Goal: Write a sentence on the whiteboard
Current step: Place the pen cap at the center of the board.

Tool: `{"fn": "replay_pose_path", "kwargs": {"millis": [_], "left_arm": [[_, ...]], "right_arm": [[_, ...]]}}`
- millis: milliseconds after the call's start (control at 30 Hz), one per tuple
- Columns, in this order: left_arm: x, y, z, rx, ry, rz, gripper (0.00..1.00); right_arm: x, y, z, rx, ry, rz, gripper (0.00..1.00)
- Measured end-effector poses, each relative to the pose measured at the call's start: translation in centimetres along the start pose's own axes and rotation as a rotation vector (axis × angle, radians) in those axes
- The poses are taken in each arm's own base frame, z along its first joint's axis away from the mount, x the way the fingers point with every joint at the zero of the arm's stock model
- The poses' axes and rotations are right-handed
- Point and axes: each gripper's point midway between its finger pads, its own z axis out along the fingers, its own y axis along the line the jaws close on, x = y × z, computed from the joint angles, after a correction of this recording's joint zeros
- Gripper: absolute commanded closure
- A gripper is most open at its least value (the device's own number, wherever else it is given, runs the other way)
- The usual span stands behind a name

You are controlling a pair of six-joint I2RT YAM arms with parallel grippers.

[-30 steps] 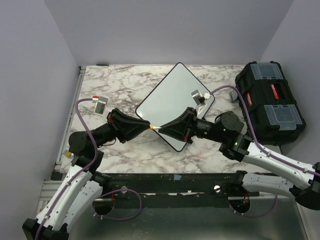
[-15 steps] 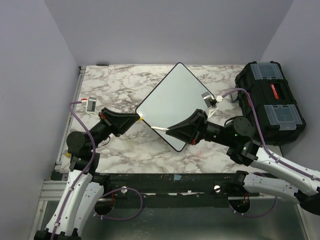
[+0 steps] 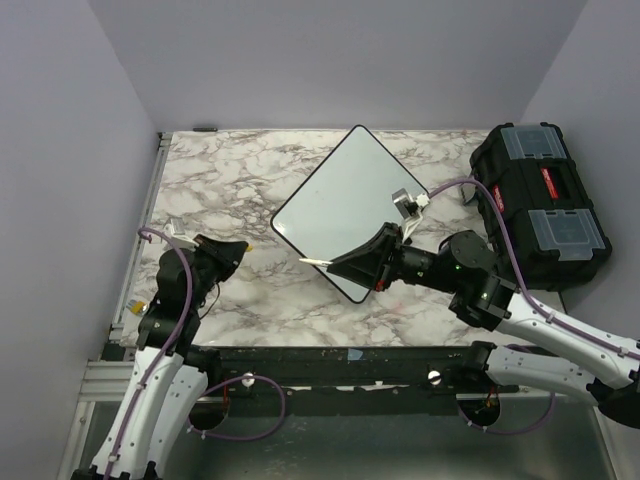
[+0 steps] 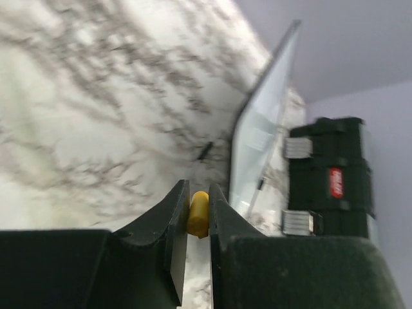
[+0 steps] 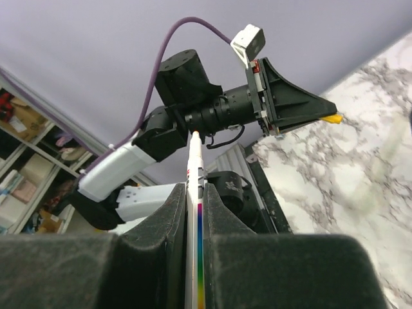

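While the whiteboard (image 3: 345, 200) lies flat on the marble surface (image 3: 220, 170), somewhat right of the middle and turned corner-on so that one corner points at the far edge, no writing can be made out on its glossy face. I judge the sentence not yet begun.

The step in hand looks like the end of uncapping. The marker (image 3: 312, 260), a thin white stick, pokes out leftward from the right claw (image 3: 328, 263), which is pinched narrow on its barrel. Its bare tip hangs about over the board's near-left rim; whether it touches I cannot tell. In the right wrist view the same barrel runs up between the closed fingers, a rainbow stripe along it.

The yellow cap (image 4: 197, 215) is apart from the marker, nipped between the nearly closed fingers of the left claw (image 3: 240, 247). That claw hangs over bare marble toward the near-left corner of the surface, clear of the board. A black toolbox (image 3: 535, 205) stands along the right edge, near the board's right corner and out of the way.

The next move, as I read it, calls for the right arm to bring the tip in over the board's far part, leaving room for several lines. It would then tilt the marker until the nib meets the white face under light pressure and start the first stroke. The board lies loose on smooth marble, so too hard a press may push it; the left claw need only hold the cap out of the way.
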Motion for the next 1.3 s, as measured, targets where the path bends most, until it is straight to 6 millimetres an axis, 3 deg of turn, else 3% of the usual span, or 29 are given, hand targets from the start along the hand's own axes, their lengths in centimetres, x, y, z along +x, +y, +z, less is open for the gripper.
{"fn": "replay_pose_path", "kwargs": {"millis": [33, 267, 500, 700, 1033, 1300], "left_arm": [[0.4, 2.2, 0.5, -0.091, -0.001, -0.019, 1.00], [1.7, 10.8, 1.3, -0.432, -0.039, -0.050, 1.00], [1.9, 15.4, 1.5, -0.638, -0.074, -0.042, 1.00], [2.6, 16.6, 2.7, -0.675, -0.046, -0.033, 1.00], [6.0, 15.3, 6.3, -0.532, 0.127, -0.026, 1.00], [11.8, 14.7, 8.7, -0.427, 0.371, 0.001, 1.00]], "right_arm": [[0.3, -0.4, 0.0, 0.018, 0.008, -0.001, 0.99], [1.6, -4.3, -0.6, 0.201, 0.046, -0.018, 0.99], [2.3, -6.5, -1.2, 0.305, 0.066, -0.037, 0.99], [3.0, -7.7, -1.6, 0.359, 0.090, -0.046, 1.00], [3.5, -8.7, -1.8, 0.401, 0.104, -0.051, 0.99], [3.6, -9.2, -2.1, 0.426, 0.109, -0.061, 0.99]]}}
